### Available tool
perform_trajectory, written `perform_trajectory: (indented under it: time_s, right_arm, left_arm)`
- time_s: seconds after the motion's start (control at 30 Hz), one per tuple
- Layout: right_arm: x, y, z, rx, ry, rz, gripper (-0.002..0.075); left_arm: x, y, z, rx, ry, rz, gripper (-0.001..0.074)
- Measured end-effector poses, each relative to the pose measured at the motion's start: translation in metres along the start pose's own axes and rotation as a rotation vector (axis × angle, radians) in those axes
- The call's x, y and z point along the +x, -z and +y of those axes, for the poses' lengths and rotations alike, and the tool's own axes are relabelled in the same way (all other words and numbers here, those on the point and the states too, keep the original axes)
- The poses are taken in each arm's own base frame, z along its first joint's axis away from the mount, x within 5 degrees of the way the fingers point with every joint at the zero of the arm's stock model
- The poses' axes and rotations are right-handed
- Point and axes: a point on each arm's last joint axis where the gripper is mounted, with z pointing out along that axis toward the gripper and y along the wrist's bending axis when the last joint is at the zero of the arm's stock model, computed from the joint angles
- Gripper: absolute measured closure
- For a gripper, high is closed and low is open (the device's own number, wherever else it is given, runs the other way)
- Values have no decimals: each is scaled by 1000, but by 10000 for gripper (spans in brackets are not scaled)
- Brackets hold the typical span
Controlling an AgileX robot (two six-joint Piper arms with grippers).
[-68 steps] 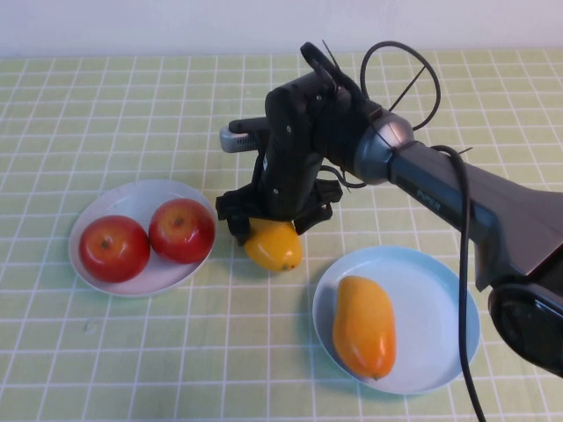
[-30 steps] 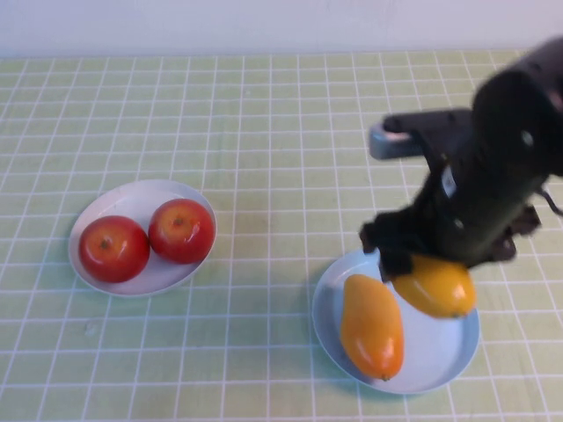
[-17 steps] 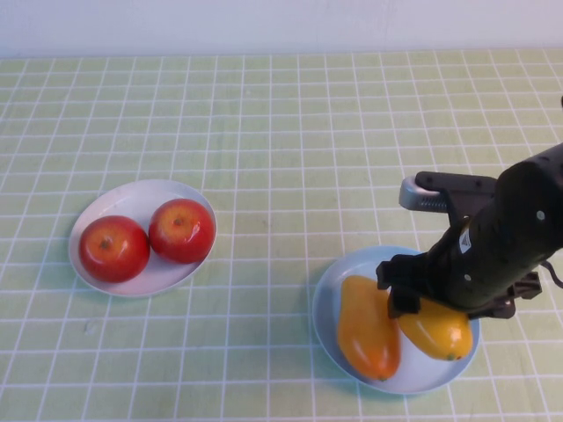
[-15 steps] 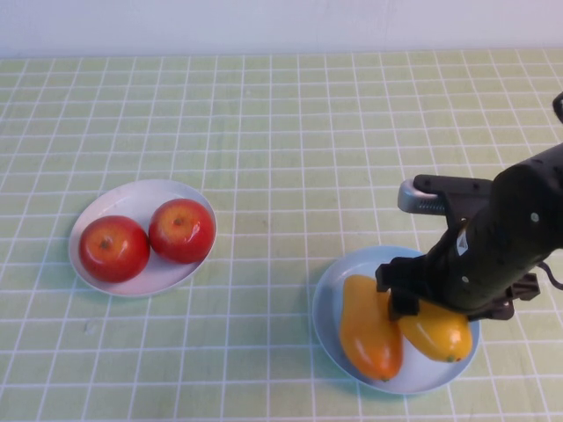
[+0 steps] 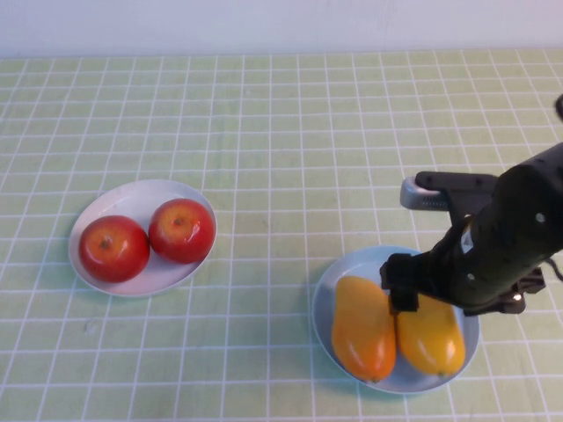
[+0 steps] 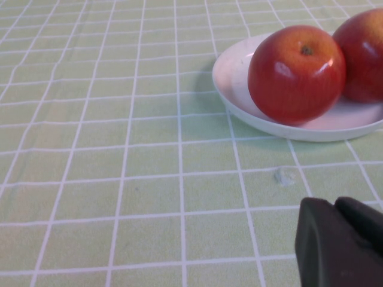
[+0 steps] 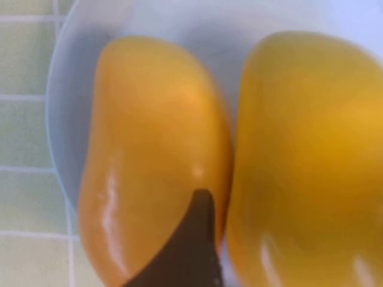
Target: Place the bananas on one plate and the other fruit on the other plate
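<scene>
Two yellow-orange bananas lie side by side on the light blue plate (image 5: 329, 280), one on the left (image 5: 362, 327) and one on the right (image 5: 431, 338). My right gripper (image 5: 444, 294) hangs over the right banana, open, its jaws straddling it. In the right wrist view one finger (image 7: 194, 245) sits between the left banana (image 7: 155, 149) and the right banana (image 7: 311, 155), a sliver apart from the right one. Two red apples (image 5: 114, 248) (image 5: 182, 230) rest on the white plate (image 5: 132, 198). My left gripper (image 6: 341, 239) is shut and low over the cloth near that plate (image 6: 239, 78).
A green checked cloth (image 5: 281, 132) covers the table. A pale wall runs along the far edge. The right arm's dark body (image 5: 519, 229) looms over the blue plate's far right side.
My right gripper carried the second banana from the table's middle to the blue plate. In the last half second the banana settled flat beside the first one.
</scene>
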Motion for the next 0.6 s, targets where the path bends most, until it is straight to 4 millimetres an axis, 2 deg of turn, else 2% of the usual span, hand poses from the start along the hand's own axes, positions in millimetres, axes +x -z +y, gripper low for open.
perform_trajectory:
  time_s: [0.27,0.37,0.47,0.6]
  right_arm:
    - [9,43,-10,24,35,-48,36]
    - [15,55,-15,42,37,-32,69]
    - [25,67,-21,77,43,21,207]
    - [38,82,-29,115,100,85,555]
  left_arm:
    - [0,0,0,0,0,0,731]
    - [0,0,0,0,0,0,731]
    - [0,0,0,0,0,0,731]
    - [0,0,0,0,0,0,731]
